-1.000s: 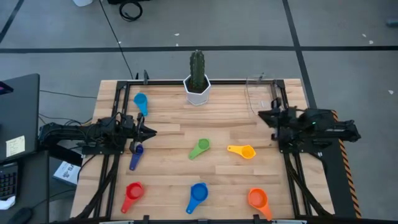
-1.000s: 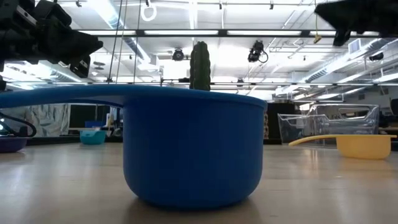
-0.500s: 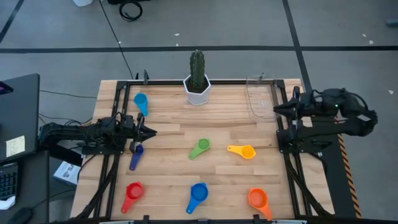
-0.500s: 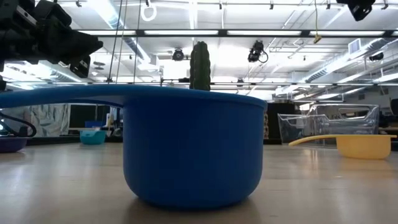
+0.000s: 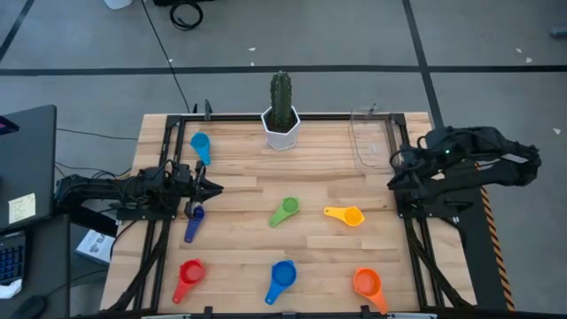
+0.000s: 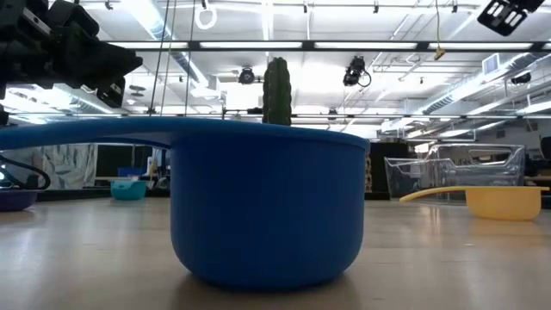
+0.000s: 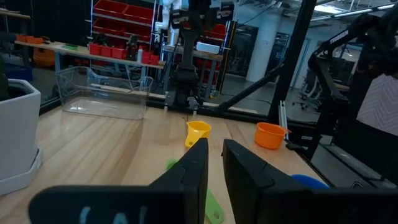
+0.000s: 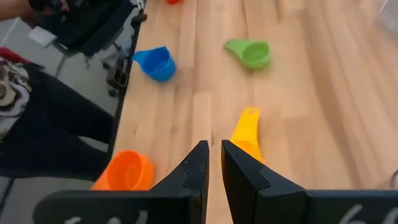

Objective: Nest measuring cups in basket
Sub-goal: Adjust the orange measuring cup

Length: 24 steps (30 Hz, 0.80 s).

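The right gripper (image 8: 212, 163) is raised above the table's right edge with its fingers nearly together and nothing between them; in its own wrist view the yellow cup (image 8: 247, 133) lies just ahead of the fingertips, handle away from them, with the green cup (image 8: 250, 53) and the blue cup (image 8: 155, 63) farther ahead and the orange cup (image 8: 125, 171) off to one side. The left gripper (image 7: 212, 169) waits raised at the left edge, also narrowly closed and empty, the purple cup (image 5: 194, 219) just beside it. The basket (image 5: 369, 138) sits close by the right gripper, and none of the seven cups is in it yet. Since the fingers are almost shut, a descent onto the yellow cup without opening first could knock its shallow bowl and send it skating across the smooth wood. Pinching the thin handle off-centre could also let the cup swing or drop before it reaches the basket, whose clear walls are easy to clip. The high view alone shows the whole layout, including the light blue cup (image 5: 200, 144), which neither wrist view shows. The low view is largely blocked by the blue cup but does show that the cups sit flat. The left wrist view shows the basket standing empty.
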Available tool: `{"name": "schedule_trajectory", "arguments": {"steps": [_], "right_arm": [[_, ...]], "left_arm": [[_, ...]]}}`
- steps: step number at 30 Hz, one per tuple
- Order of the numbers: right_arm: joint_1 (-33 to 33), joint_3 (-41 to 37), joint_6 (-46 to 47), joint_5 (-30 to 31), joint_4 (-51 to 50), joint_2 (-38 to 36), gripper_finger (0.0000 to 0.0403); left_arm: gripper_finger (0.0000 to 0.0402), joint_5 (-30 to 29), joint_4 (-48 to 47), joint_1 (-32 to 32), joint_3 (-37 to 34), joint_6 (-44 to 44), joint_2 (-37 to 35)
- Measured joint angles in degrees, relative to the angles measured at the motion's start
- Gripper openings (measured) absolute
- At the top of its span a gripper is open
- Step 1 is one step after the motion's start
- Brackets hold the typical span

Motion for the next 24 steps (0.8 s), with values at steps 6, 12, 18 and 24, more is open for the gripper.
{"name": "schedule_trajectory", "arguments": {"steps": [6, 12, 18, 24], "right_arm": [[0.2, 0.0, 7.0, -2.5, 2.6, 0.0, 0.0048], [0.2, 0.0, 14.6, -2.0, 9.9, -0.1, 0.0048], [0.2, 0.0, 15.8, -2.0, 17.2, 0.1, 0.0048], [0.5, 0.0, 14.3, -4.8, 20.2, 1.3, 0.0035]], "left_arm": [[0.0055, 0.0, 0.0, 0.0, 0.0, 0.0, 0.0], [0.0055, 0.0, 0.0, 0.0, 0.0, 0.0, 0.0], [0.0055, 0.0, 0.0, 0.0, 0.0, 0.0, 0.0], [0.0055, 0.0, 0.0, 0.0, 0.0, 0.0, 0.0]]}}
